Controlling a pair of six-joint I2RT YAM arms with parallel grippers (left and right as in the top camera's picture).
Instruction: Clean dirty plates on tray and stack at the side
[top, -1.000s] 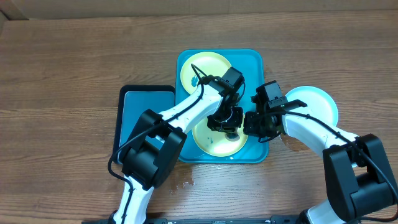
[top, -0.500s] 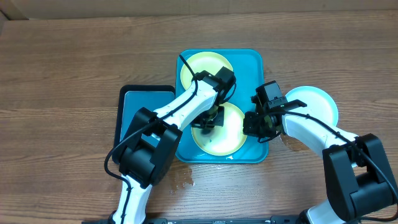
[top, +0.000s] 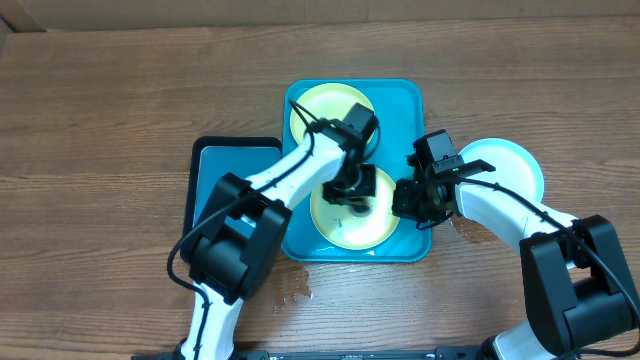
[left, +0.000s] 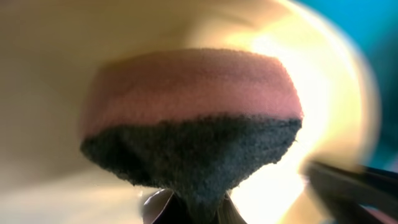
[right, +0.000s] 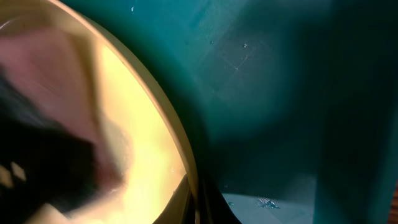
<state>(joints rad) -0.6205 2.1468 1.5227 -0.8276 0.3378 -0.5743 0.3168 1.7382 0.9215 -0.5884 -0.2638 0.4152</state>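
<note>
The teal tray (top: 404, 100) holds two yellow-green plates. The far plate (top: 322, 108) lies flat. My left gripper (top: 349, 190) is shut on a pink sponge with a dark scrub side (left: 193, 118), pressed on the near plate (top: 350, 225), which also shows in the left wrist view (left: 56, 56). My right gripper (top: 403, 205) is shut on that plate's right rim (right: 186, 168), over the tray floor (right: 267, 93). A third, pale plate (top: 510, 165) lies on the table to the right of the tray.
A smaller black-rimmed blue-grey tray (top: 232, 170) sits against the teal tray's left side. Wet spots (top: 295, 282) mark the wood in front of the tray. The right arm reaches across the pale plate.
The left gripper swept the sponge left across the near plate, then back toward its middle. The right gripper kept its hold on the rim.
</note>
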